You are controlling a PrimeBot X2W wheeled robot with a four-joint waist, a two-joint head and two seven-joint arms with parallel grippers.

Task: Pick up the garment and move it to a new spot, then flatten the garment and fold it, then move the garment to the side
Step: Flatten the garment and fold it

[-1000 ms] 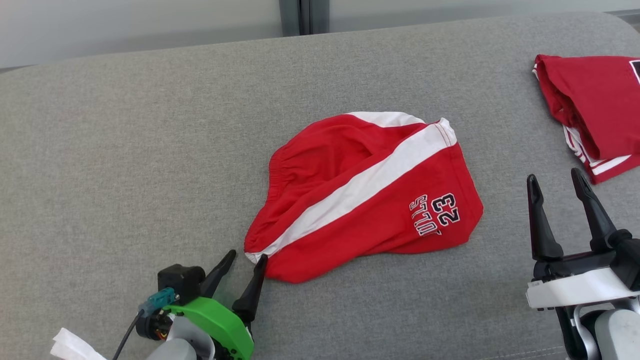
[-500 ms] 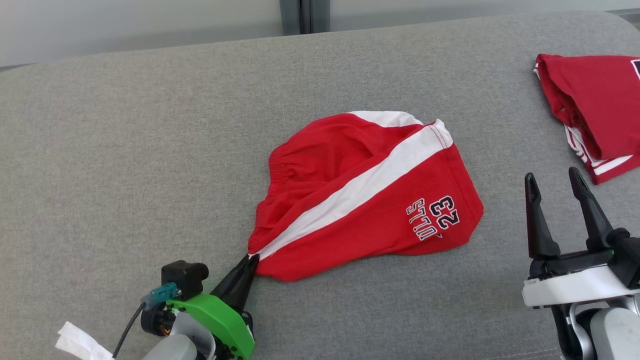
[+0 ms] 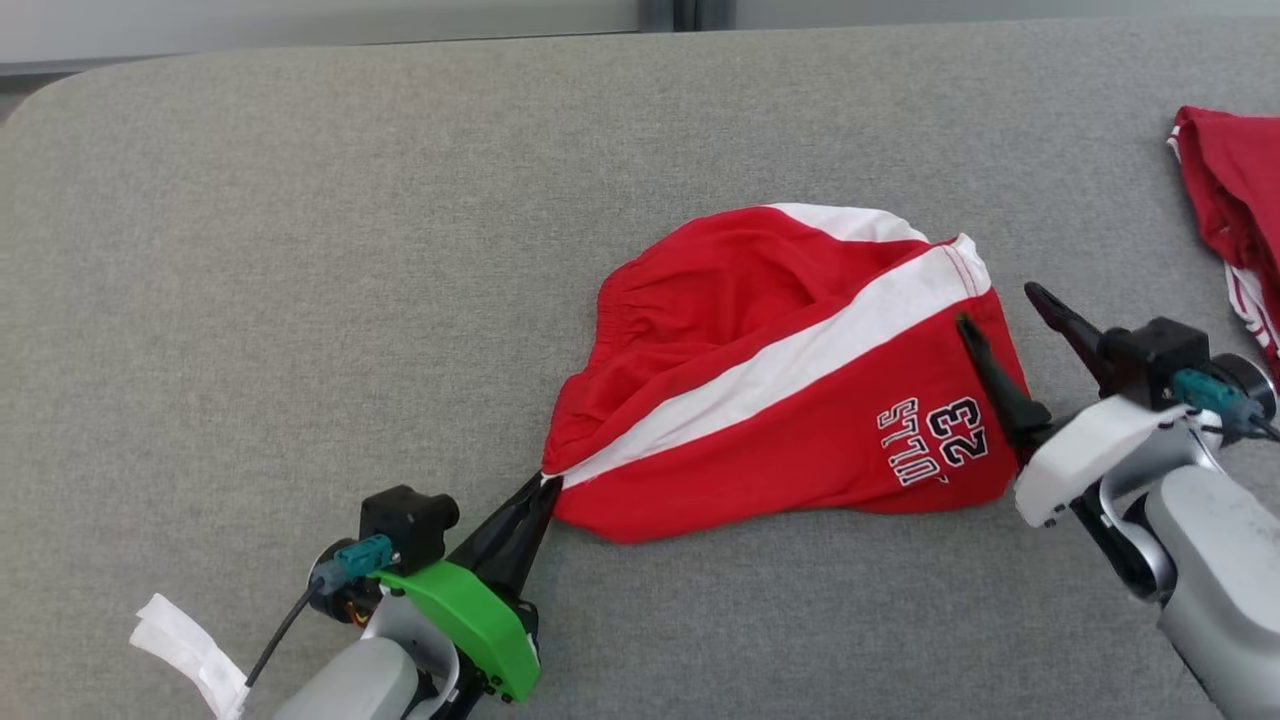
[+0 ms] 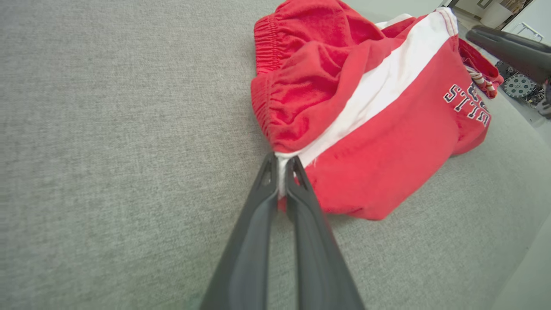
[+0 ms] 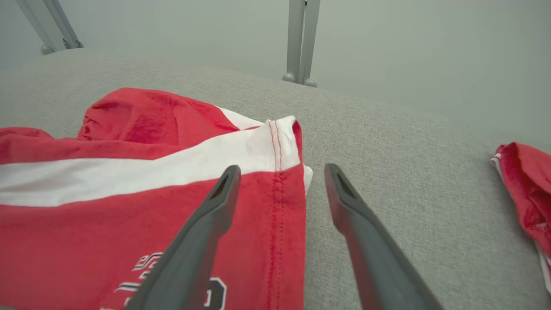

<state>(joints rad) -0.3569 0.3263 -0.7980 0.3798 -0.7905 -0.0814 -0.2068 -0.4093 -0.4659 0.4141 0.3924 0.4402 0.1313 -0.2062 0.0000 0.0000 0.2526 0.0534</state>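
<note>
The garment is a pair of red shorts with a white side stripe and "23" lettering, lying rumpled on the grey cushion. My left gripper is shut on its near-left corner, where the white stripe ends. My right gripper stands open over the garment's right hem. One finger is above the red cloth and the other above bare cushion. The hem edge lies between them.
A second red garment lies at the right edge of the cushion, also seen in the right wrist view. Bare grey cushion stretches to the left and front. A metal post stands behind the cushion's far edge.
My left gripper closed on the garment's near-left corner. My right gripper swung from the lower right to straddle the garment's right hem. The camera shifted, moving the whole scene rightward.
</note>
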